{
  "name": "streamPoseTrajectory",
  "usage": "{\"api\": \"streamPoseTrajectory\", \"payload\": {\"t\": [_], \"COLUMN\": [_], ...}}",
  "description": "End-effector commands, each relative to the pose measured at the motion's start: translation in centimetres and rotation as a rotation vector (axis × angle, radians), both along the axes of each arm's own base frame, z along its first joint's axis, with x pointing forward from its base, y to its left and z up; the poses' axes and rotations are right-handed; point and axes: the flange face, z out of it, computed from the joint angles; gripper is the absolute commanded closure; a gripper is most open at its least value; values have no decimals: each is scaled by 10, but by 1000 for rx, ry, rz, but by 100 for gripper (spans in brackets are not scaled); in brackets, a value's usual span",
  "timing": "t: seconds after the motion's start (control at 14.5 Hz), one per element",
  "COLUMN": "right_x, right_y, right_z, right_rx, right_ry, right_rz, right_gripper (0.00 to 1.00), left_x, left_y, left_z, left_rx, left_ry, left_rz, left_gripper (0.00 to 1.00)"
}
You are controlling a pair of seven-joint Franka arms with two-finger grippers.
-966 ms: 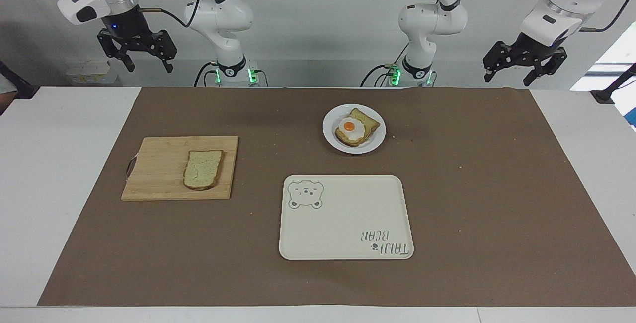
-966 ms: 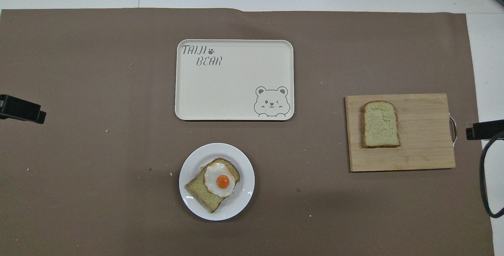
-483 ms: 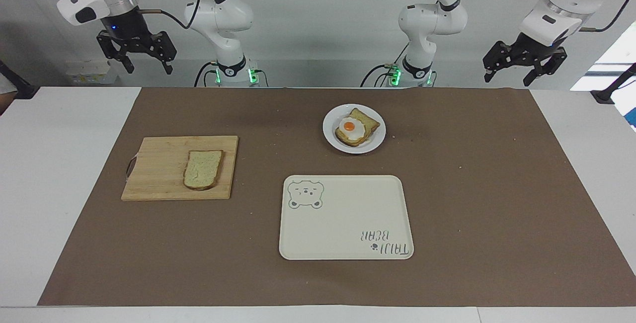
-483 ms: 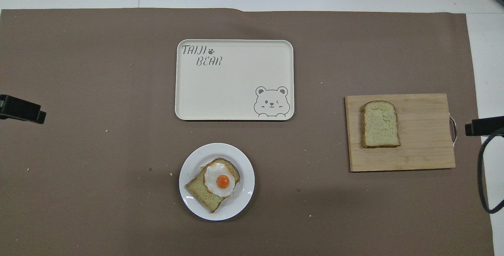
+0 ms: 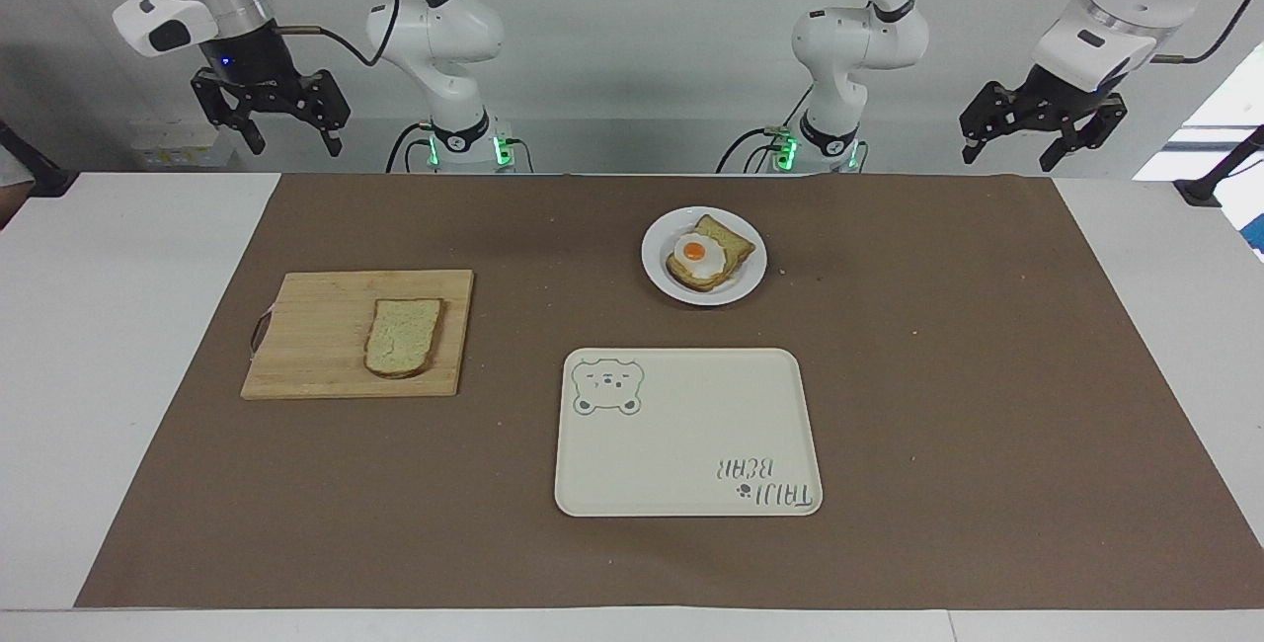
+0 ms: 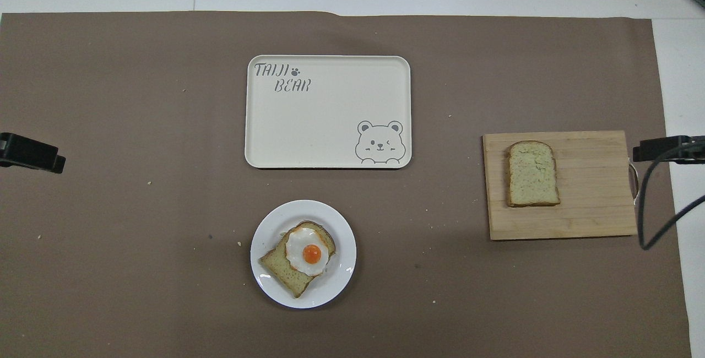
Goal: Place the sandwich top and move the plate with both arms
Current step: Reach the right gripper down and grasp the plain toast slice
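Note:
The sandwich top (image 5: 403,337) (image 6: 532,173), a pale speckled slice with a brown crust, lies flat on a wooden cutting board (image 5: 316,326) (image 6: 595,209) toward the right arm's end of the table. The small white plate (image 5: 750,277) (image 6: 341,281) holds a toasted slice with a fried egg (image 5: 695,252) (image 6: 311,253) and sits near the robots. My right gripper (image 5: 286,136) hangs open high in the air at its end, holding nothing. At the other end my left gripper (image 5: 1012,150) waits open and raised, also holding nothing.
A cream rectangular tray with a bear drawing (image 5: 691,454) (image 6: 330,137) lies farther from the robots than the plate. Brown paper (image 5: 938,375) covers the table's middle, with white tabletop at both ends. A black cable loop (image 6: 647,204) hangs by the board's handle.
The right gripper has come down slightly and shifted; in the overhead view its tip moved farther out toward the board's handle. The left arm, bread and plate stayed put.

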Motion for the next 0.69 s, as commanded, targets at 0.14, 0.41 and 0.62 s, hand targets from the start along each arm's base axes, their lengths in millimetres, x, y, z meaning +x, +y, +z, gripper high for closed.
{"api": "streamPoseTrajectory", "payload": {"t": [0.14, 0.41, 0.62], "right_x": [44, 55, 52], "right_y": [-14, -25, -32], "right_z": [-81, -152, -191], "right_rx": [11, 61, 61], "right_ry": [17, 2, 26], "right_rz": [6, -41, -37], "right_gripper": [0, 0, 0], "left_x": [-3, -3, -3], "left_y": [-3, -4, -4], "left_z": [1, 1, -1], "left_rx": [1, 1, 1], "left_ry": [11, 12, 16], "left_rz": [-3, -6, -5], "left_gripper": [0, 0, 0]}}
